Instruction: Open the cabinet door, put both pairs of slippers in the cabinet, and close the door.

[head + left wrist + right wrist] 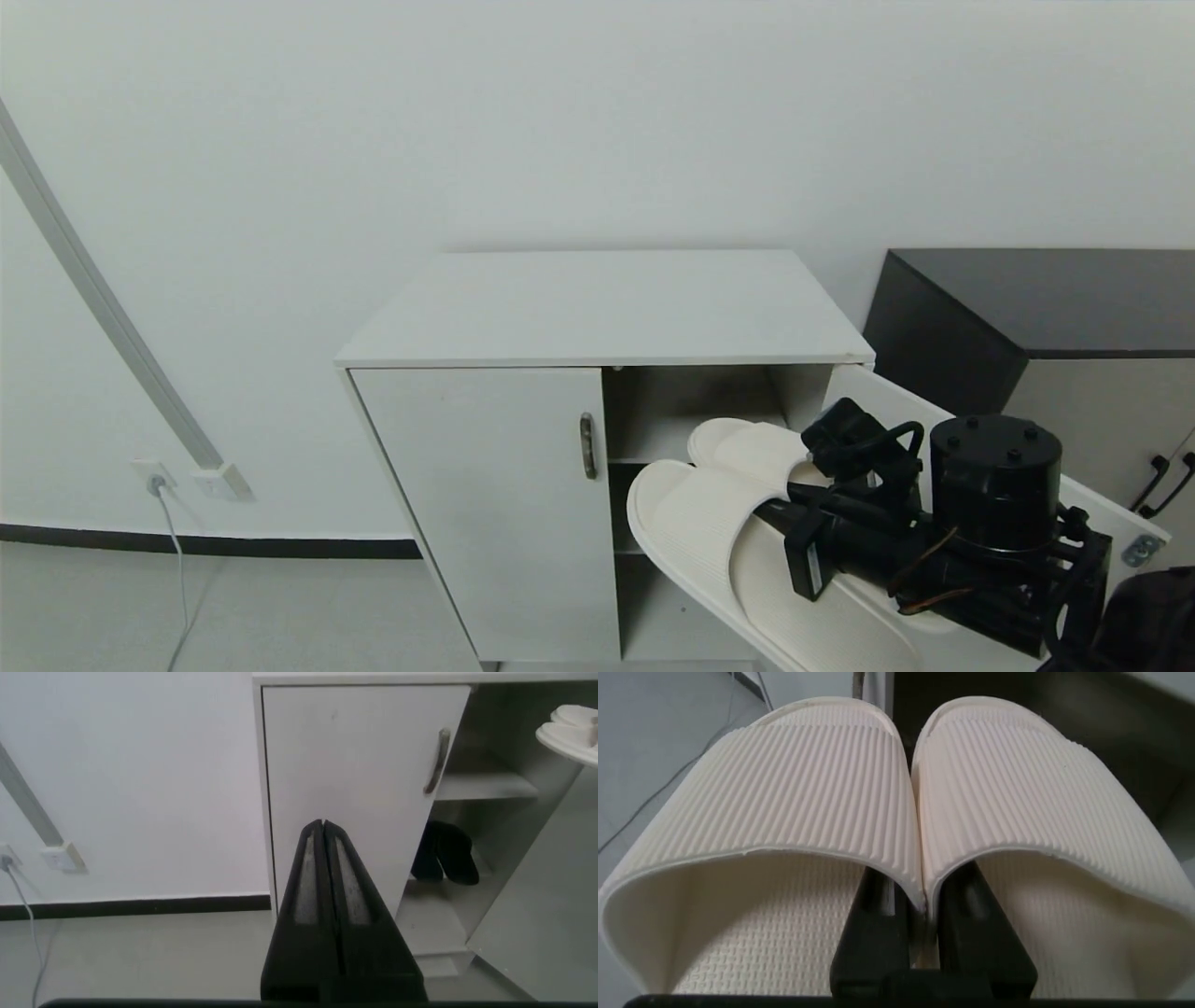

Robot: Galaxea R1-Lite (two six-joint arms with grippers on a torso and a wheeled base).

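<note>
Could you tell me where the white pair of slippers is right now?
In the head view the white slippers sit at lower right, gripped by the right hand, in front of the open right side of the cabinet.

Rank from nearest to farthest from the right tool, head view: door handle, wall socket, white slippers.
1. white slippers: clamped in the right tool, on the right.
2. door handle: on the closed left door, to the tool's left.
3. wall socket: far to the left, low down.
</note>
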